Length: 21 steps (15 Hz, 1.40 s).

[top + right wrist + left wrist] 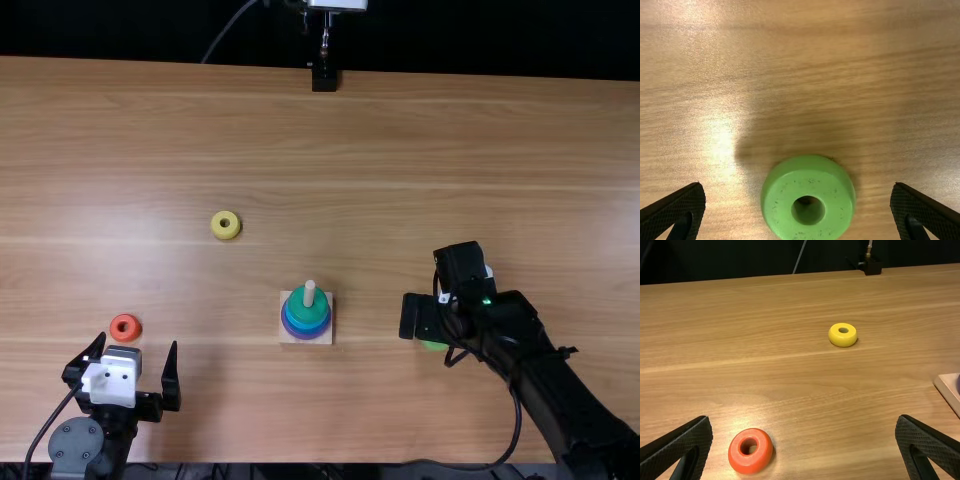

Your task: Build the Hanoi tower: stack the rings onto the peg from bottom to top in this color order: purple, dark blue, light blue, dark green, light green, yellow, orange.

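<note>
While right claw (798, 186) gapes right of peg (309, 293): off-centre closing could shove green ring (778, 205) aside.
Left claw (804, 421): apart, well left of peg.

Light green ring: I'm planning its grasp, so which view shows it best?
The right wrist view: the light green ring shows its top face and hole unobstructed. The top view gives a sliver beside the right gripper.
</note>
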Each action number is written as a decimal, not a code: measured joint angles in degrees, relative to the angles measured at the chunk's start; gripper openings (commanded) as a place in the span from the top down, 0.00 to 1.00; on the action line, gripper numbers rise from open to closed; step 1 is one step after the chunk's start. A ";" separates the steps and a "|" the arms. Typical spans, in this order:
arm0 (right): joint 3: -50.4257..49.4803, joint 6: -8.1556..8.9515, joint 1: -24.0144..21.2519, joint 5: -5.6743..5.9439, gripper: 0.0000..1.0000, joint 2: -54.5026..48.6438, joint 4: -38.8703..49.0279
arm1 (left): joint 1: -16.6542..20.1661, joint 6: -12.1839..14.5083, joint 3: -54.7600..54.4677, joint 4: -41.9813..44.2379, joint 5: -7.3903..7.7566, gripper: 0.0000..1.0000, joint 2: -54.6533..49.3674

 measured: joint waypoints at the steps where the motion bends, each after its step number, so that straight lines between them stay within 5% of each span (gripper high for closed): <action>1: 0.00 0.15 0.00 -0.02 0.00 0.24 0.02 | 0.00 -0.02 0.00 0.00 0.04 0.00 0.00; 10: -0.02 0.81 0.00 -0.17 0.00 3.82 -0.02 | -0.02 0.00 0.00 0.02 0.02 0.00 0.00; 14: -0.04 0.83 -0.02 -0.20 0.34 4.66 -0.22 | 0.00 0.00 0.00 -0.02 0.00 0.00 0.02; 17: -0.04 0.79 0.00 -0.17 0.94 4.66 -0.35 | -0.02 -0.02 0.00 0.02 0.00 0.00 0.00; 21: -0.02 0.83 0.00 -0.17 1.00 4.66 -0.39 | 0.00 -0.02 0.02 0.00 0.00 0.00 0.00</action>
